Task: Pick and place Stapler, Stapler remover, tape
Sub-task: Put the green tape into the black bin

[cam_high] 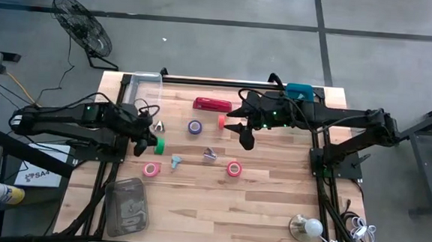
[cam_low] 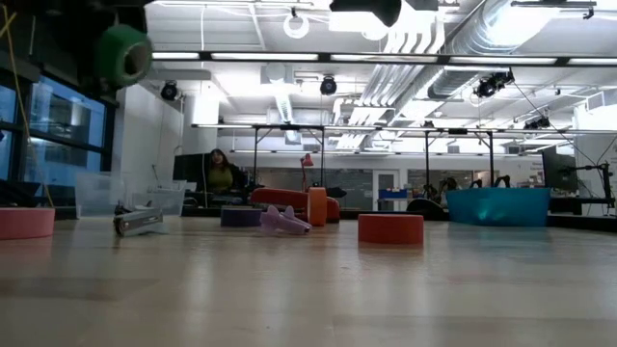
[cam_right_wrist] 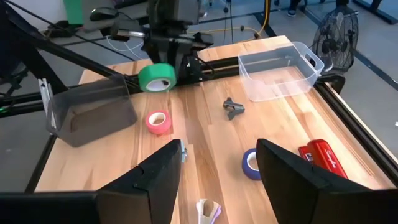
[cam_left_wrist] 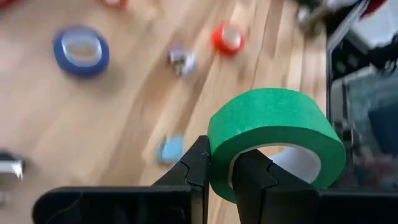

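Stapler (cam_high: 212, 104), bright red and long, lies near the counter's (cam_high: 271, 207) far edge, between the clear plastic bin (cam_high: 144, 87) at the far left corner and the teal container (cam_high: 299, 91) at the far right; in the right wrist view it shows whole at the right. A second clear bin (cam_high: 127, 206) sits at the near left corner, and the near right half of the wood lies open. Left pincer (cam_high: 153, 143) is clamped on the wall of the green tape roll (cam_left_wrist: 277, 134), lifted off the counter over its left side. Right pincer (cam_high: 245, 138) hangs with its fingers apart, holding nothing, over the middle just right of a small orange-red piece (cam_high: 221, 120). Purple tape (cam_high: 194, 126) lies near the stapler, pink tape (cam_high: 151, 169) and red tape (cam_high: 233, 168) nearer the front, well apart. Small pale clawed pieces (cam_high: 210, 155) and a blue one (cam_high: 176, 161) lie between the rolls, too small to make out.
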`<state>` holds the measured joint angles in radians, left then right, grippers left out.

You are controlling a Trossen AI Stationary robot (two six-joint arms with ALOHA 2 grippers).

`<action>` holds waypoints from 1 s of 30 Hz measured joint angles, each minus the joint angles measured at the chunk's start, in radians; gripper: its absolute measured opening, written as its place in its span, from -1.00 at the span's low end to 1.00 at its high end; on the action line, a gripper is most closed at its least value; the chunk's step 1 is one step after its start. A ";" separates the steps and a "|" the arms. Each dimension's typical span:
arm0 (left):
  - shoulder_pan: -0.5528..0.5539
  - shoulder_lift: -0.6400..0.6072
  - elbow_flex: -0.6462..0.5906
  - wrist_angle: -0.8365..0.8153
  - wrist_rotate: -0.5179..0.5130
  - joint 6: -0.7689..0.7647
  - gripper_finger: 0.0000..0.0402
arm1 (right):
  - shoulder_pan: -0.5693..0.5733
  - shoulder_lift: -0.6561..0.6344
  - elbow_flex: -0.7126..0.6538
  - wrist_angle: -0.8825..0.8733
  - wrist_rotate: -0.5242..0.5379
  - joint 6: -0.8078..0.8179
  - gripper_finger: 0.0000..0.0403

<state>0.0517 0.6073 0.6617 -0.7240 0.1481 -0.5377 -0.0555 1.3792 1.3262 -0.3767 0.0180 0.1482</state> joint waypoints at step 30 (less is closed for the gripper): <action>-0.716 0.199 -0.001 -0.195 0.096 -0.684 -0.82 | 0.000 0.000 0.001 -0.032 0.002 -0.026 -0.01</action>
<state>-0.6644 0.8061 0.6609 -0.9188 0.2436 -1.2220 -0.0555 1.3792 1.3270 -0.4091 0.0198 0.1219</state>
